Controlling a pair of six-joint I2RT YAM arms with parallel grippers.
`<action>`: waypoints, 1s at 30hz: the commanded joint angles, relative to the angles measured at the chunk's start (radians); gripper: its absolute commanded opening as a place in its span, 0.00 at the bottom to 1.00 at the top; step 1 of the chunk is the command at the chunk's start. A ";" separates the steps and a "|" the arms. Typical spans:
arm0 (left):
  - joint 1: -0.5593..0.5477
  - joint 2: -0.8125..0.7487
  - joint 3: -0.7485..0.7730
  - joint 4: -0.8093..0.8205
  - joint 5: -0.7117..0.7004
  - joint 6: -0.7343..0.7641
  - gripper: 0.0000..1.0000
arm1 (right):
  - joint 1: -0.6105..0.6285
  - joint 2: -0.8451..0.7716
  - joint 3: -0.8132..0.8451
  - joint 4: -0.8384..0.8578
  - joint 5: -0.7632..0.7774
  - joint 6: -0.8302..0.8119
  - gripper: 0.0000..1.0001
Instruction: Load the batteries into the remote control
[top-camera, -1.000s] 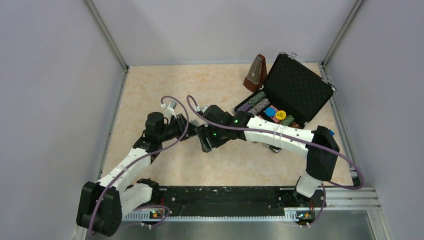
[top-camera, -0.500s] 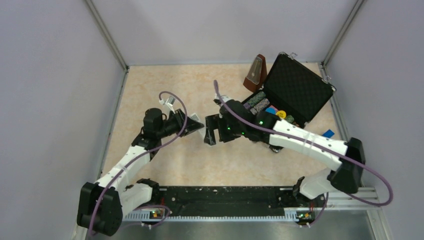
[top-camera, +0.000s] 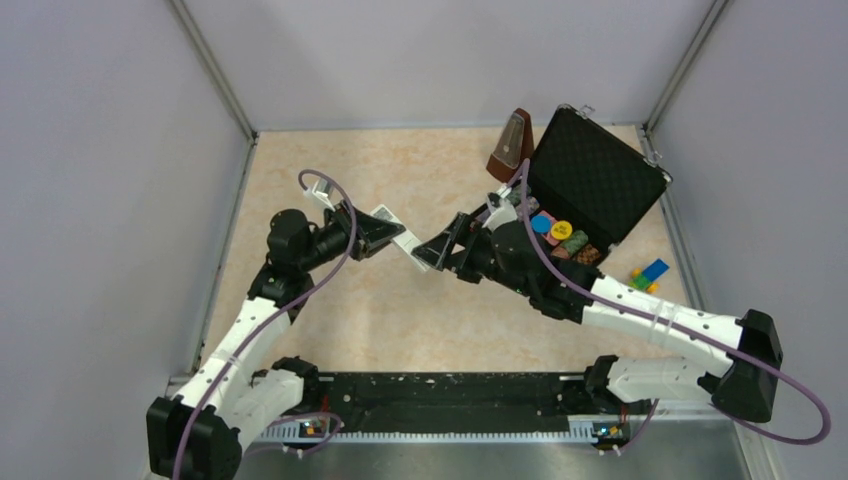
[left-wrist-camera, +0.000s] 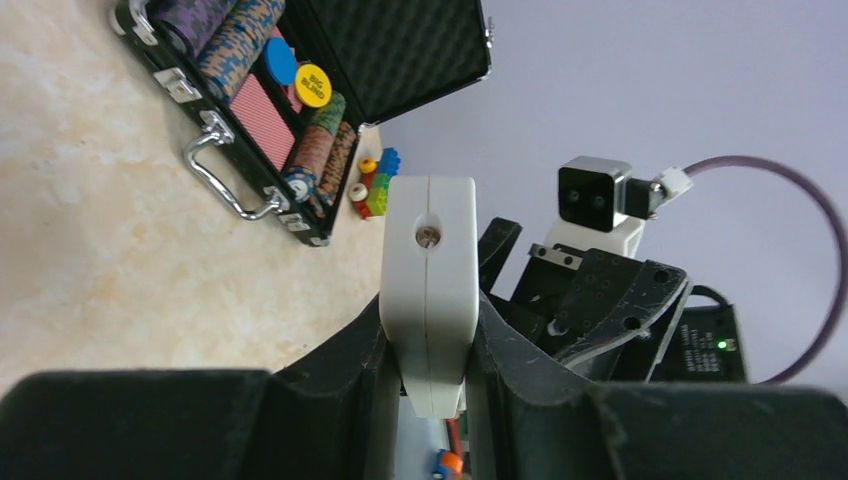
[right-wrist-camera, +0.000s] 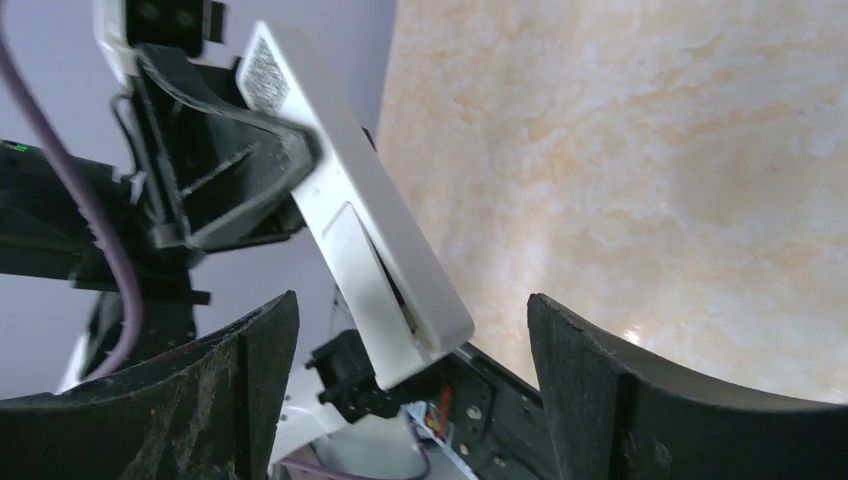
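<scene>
Gripping the remote control (left-wrist-camera: 430, 250) above the counter (top-camera: 350, 165), the left pincer (left-wrist-camera: 428, 352) is clenched; the right pincer (right-wrist-camera: 408, 318) gapes released, flanking the remote's far end.

Remote control (left-wrist-camera: 428, 290) is plain white, and the counter (top-camera: 400, 320) has that beige marbled look. Case (top-camera: 600, 175) is black with diamond-pattern foam, with a yellow chip (top-camera: 561, 230) inside.

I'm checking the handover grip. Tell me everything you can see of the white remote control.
The slim white plastic bar remote is held in the air, one end clamped between the left gripper's fingers. Its back shows a small printed label and a rectangular battery-cover panel; its end face has a small round hole. The free end sits between the right gripper's open fingers, apparently untouched.
</scene>
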 joint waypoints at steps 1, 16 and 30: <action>0.003 -0.013 -0.003 0.116 0.020 -0.165 0.00 | -0.004 -0.027 -0.030 0.217 0.040 0.088 0.82; 0.003 -0.049 -0.030 0.167 0.011 -0.253 0.00 | -0.005 -0.042 -0.104 0.296 0.072 0.148 0.60; 0.003 -0.042 -0.057 0.226 -0.016 -0.309 0.00 | -0.006 -0.047 -0.123 0.329 0.031 0.131 0.30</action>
